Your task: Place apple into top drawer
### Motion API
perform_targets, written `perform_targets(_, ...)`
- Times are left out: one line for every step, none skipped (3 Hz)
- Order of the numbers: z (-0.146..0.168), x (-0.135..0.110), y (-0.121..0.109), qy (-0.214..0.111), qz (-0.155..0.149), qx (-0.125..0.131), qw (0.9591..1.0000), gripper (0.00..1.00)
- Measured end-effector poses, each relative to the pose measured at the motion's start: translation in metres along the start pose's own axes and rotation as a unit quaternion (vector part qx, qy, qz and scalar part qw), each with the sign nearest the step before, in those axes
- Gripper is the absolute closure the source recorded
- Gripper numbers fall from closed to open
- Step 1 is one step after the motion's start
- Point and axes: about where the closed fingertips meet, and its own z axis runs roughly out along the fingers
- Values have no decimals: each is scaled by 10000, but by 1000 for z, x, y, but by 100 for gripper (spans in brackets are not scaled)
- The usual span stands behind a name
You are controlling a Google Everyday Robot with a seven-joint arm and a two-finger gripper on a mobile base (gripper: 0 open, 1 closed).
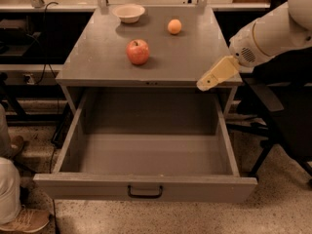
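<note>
Hovering just past the right front corner of the table [195, 57], at the end of the white arm [273, 30]: the gripper [207, 82], tilted down and to the left. Cannot tell whether released or clenched; nothing visibly grasped. To the gripper's left and somewhat farther back, well apart from it: the apple [138, 51], upright on the table, stem up, touched by nothing. Round, so no long axis to line up with; approachable from any side, most directly along the line from the gripper leftward across the front part of the table. Farther back than the apple and less far to the gripper's left: a small orange fruit [174, 26], not the target and off that direct line. Beyond the apple, at the back edge: a pale bowl [128, 12]. Below the gripper and to its left: the top drawer [146, 186], standing wide open, plain grey inside, black handle [145, 192] centred on the front panel. By the look of it, calls for a sideways reach left and slightly away to the apple first, then a carry back toward the front and down into the drawer. Only one arm here, so no question of a nearer hand.
</note>
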Motion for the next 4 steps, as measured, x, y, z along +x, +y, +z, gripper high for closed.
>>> perform_targets(0, 0, 1, 5, -14, -7, 10000, 0)
perform_targets(23, -21, 0, -301, 7, -25, 9995, 0)
perform_targets(85, -85, 4, -959, -235, -143, 9950, 0)
perform_targets(130, -130, 14, -1299, -400, -287, 9903, 0)
